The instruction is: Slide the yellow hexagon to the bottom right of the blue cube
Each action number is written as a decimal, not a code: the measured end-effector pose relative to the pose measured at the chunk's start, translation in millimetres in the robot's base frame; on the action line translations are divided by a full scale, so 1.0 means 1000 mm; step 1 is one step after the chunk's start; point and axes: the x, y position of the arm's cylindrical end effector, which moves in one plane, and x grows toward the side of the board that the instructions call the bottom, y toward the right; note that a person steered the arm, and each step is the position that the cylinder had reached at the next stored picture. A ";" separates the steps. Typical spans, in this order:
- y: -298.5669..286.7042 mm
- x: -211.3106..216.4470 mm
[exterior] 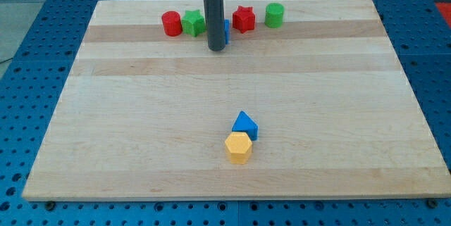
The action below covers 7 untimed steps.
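Camera view: the tool is a plain dark rod with nothing to open or close and nothing in its hold; my tip [217, 47] rests on the tabletop [141, 113] near the view's top, in the middle of a row of blocks. A sliver of a blue block [227, 32] shows just behind the rod on the view's right, its shape hidden. To the view's left sit a green star [193, 22] and a red cylinder [171, 24], close together; to the view's right a red star [244, 19] and a green cylinder [275, 15]. Well apart, toward the view's bottom, the yellow hexagon [238, 147] touches the lower left side of a blue wedge-like block [245, 124]. The tabletop is pale striped wood lying on a blue perforated base [28, 57].
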 end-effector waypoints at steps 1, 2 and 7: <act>0.009 0.040; 0.093 0.065; -0.015 0.200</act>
